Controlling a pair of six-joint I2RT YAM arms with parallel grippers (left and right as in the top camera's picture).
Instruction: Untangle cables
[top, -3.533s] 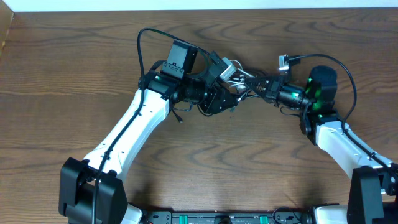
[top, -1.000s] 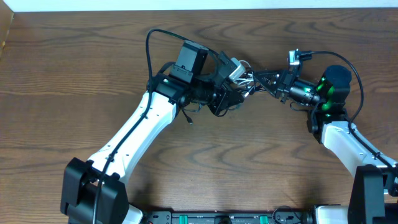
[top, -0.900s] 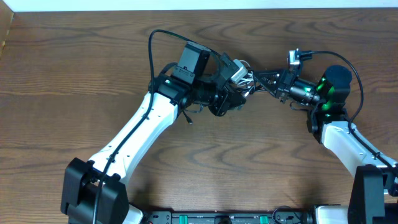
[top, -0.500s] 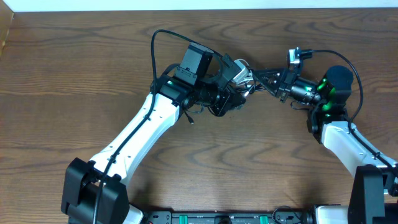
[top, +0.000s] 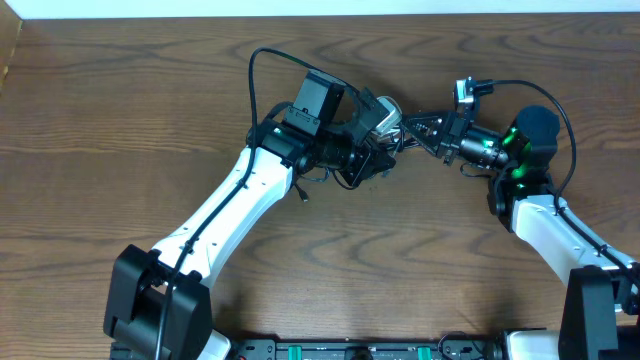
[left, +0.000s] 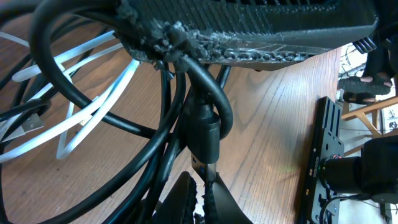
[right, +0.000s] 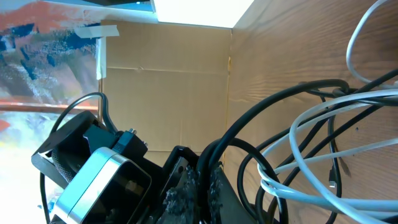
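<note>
The cables (top: 396, 136) form a small knot of black and white cords hanging between both grippers at the table's far middle. My left gripper (top: 380, 152) reaches in from the left; in the left wrist view it (left: 200, 186) is shut on the metal tip of a black plug (left: 200, 134), with white cord loops (left: 93, 109) behind. My right gripper (top: 410, 128) comes from the right; in the right wrist view it (right: 204, 180) is shut on black cable strands (right: 267, 118), white cable (right: 323, 134) looping beside. Its rough pads (left: 249, 37) fill the top of the left wrist view.
The wooden table (top: 100, 120) stretches wide around the arms. A cardboard wall (right: 168, 93) stands at the table's left end. Thick black arm wires arc over the left wrist (top: 255, 70) and the right wrist (top: 565, 110). The left wrist's camera housing (right: 106, 186) sits close to the right gripper.
The left gripper has shifted right and slightly away, the right gripper has risen slightly, with the knot bunched between. The left has closed, and the right has stayed shut.
</note>
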